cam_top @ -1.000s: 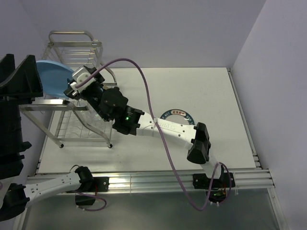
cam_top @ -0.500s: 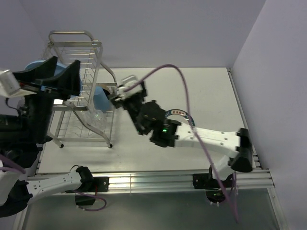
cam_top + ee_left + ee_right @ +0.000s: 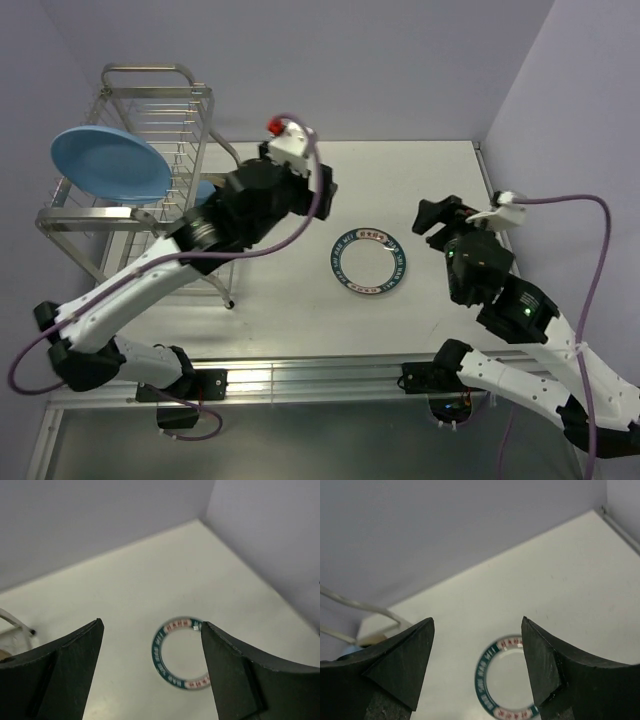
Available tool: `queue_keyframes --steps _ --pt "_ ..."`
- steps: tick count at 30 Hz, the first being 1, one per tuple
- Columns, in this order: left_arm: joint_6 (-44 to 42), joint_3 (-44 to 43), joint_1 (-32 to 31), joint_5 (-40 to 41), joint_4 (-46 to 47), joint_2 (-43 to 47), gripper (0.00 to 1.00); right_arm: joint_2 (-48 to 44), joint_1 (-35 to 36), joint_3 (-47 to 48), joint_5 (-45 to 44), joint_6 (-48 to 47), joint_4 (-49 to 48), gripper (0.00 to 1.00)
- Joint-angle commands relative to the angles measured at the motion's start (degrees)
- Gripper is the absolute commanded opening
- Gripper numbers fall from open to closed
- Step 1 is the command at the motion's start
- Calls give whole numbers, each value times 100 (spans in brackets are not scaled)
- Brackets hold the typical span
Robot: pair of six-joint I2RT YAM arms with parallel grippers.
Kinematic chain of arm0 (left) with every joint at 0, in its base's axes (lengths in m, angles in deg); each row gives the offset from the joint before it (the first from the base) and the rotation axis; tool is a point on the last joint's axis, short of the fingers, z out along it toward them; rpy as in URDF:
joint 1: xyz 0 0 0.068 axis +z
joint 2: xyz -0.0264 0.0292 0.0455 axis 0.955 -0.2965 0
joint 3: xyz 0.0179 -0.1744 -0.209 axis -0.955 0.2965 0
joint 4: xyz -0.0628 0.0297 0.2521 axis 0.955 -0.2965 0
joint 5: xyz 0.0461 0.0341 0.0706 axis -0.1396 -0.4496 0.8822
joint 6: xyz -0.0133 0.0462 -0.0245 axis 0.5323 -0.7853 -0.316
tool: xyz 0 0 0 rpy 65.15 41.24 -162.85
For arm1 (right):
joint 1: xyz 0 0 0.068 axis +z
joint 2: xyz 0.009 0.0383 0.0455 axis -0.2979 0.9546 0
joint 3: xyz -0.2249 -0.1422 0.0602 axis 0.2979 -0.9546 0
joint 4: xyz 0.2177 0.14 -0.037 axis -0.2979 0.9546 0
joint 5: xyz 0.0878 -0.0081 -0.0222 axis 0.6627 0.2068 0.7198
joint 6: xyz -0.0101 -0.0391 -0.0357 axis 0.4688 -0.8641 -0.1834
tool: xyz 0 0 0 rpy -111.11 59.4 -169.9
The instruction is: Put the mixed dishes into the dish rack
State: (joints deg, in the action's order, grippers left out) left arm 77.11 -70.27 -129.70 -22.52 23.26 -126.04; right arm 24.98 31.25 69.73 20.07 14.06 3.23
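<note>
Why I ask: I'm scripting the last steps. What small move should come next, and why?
Probably lower the open left gripper toward the edge of the white plate with dark-blue lettered rim. That plate lies flat on the table, ungripped, while the light-blue plate already sits in the silver wire dish rack. The right gripper is open too.

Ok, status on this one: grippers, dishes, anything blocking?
Left gripper open, empty; right gripper open, empty. Light-blue plate up in dish rack. White lettered-rim plate flat on table, nothing covering it.
</note>
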Motion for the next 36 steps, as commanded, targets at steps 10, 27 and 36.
queue_keyframes --steps 10,27,36 --pt "2129 1266 333 -2057 87 -1780 86 -536 -6 -1175 979 1725 1648 77" --pt "5397 3402 430 -2102 2030 -2184 92 -1538 -6 -1000 873 1699 1957 76" --pt "6445 3744 527 -2365 2680 -2887 92 -1600 -6 -1070 1014 1655 1860 76"
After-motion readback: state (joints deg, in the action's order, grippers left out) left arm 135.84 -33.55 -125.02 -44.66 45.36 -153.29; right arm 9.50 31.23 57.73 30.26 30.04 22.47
